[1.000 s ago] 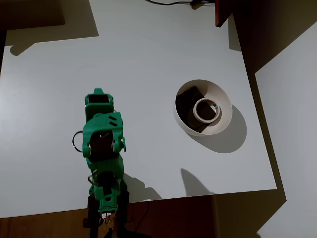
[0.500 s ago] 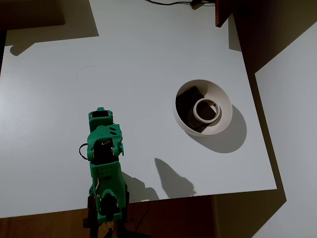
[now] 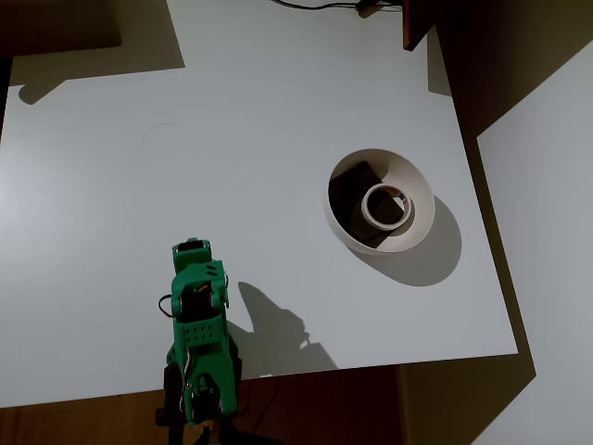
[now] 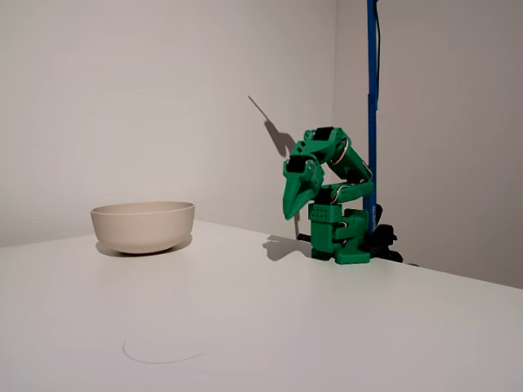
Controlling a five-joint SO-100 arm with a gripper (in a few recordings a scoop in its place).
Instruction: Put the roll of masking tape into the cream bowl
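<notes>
Inside one round cream-white bowl [image 3: 422,190] on the white surface [image 3: 232,139]: one small off-white ring of masking tape [image 3: 386,206], resting partly on one dark brown square block [image 3: 350,190]. Well apart, one green arm folded over its base, pincer [image 4: 291,207] pointing down, apparently closed, gripping nothing.

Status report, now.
Gripper shut, empty, folded near its base. Tape in bowl, resting on dark block. Nothing in the way.
</notes>
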